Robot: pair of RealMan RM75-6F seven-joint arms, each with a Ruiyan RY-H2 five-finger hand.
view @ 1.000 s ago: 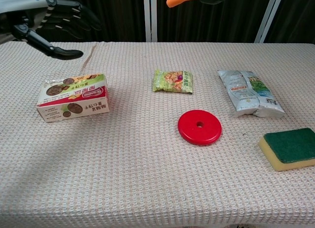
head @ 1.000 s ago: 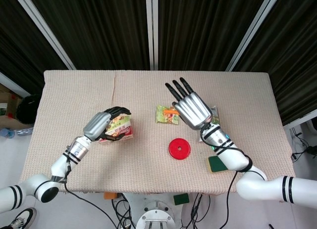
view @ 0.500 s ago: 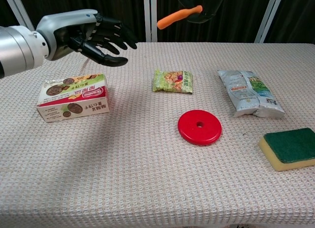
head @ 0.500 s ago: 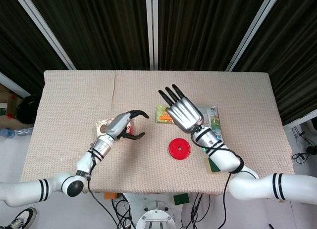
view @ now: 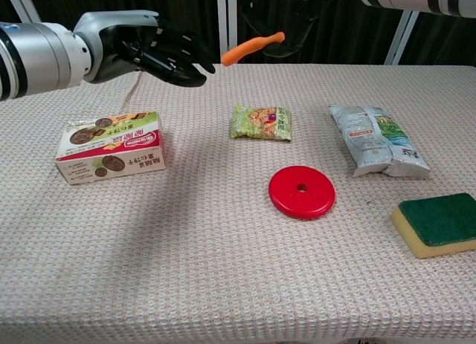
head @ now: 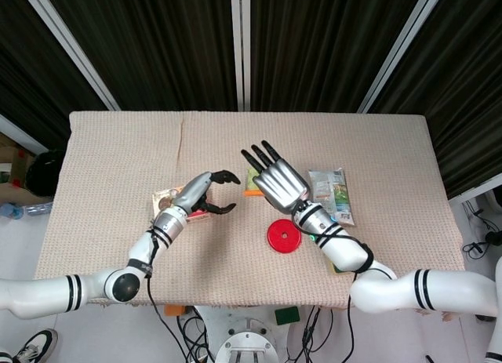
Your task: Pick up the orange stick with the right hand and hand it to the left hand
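Orange stick (view: 252, 48) hangs in the air above the middle of the table (view: 223, 284), held at one end by the right hand (view: 286, 21), which grips it from above (in the head view only a sliver of orange (head: 252, 193) peeks out beneath that hand (head: 274, 181), whose other fingers are stretched forward). The stick's free end tilts down toward the left hand (view: 152, 50), near it but not touching. That left hand holds nothing, its fingers apart and curved toward the stick. Below on the table lie a snack box (view: 111, 145), a small green packet (view: 261, 122), a red disc (view: 301, 192), a pale bag (view: 375, 141) and a green-topped sponge (view: 439, 224).
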